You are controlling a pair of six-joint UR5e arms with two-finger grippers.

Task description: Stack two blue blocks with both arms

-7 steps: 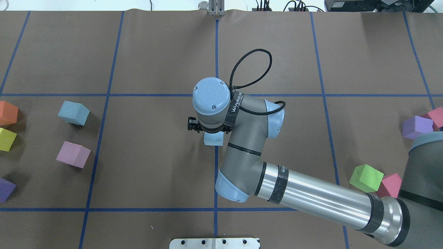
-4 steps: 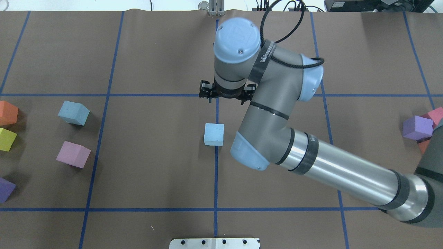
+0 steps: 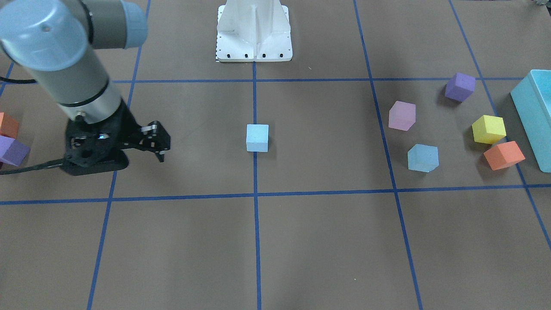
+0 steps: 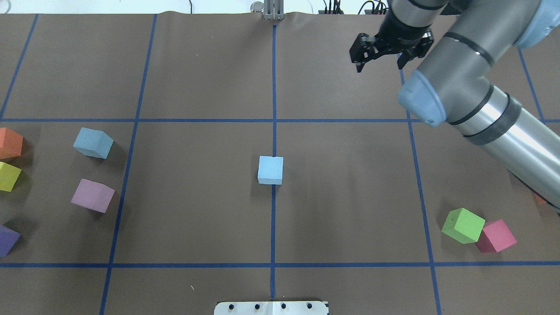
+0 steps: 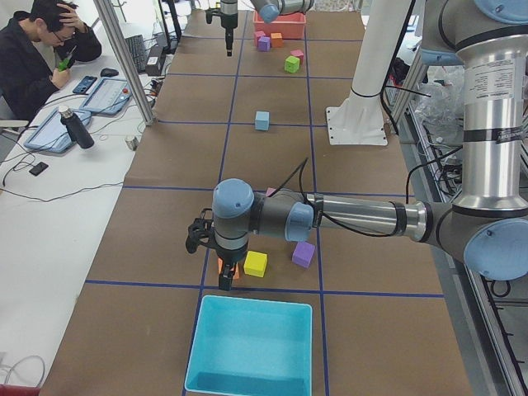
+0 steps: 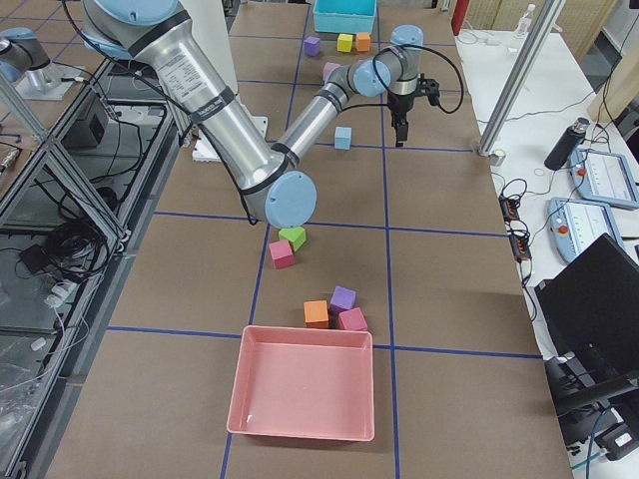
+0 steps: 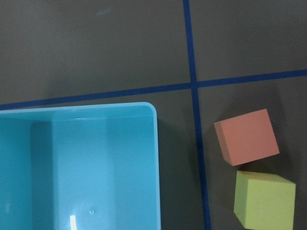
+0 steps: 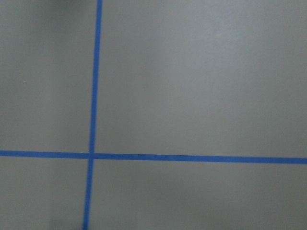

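Centre block: pale blue cube is sitting flat at mid-frame of the overhead view, on the vertical tape line, square to the grid, with nothing touching it.
Second block: duller blue cube is lying at the left of the overhead view, turned off the grid, near a pink cube and well apart from the centre block.
Right gripper: right gripper is hanging at the upper right of the overhead view, jaws apart and holding nothing, well clear of both blocks.
Left gripper: left gripper is showing only in the left side view, near the bottom centre, pointing down over the orange cube and yellow cube beside the teal box; whether its jaws are apart or together cannot be told.
Key relation: second block is lying on the left arm's side, between that gripper and the centre block, so the left arm is judged the nearer one for the pick.
Carry direction: from the second block, the centre block is lying to the right in the overhead view, slightly lower in frame.
Grip note: the second block's rotated faces probably call for a wrist turn before closing.
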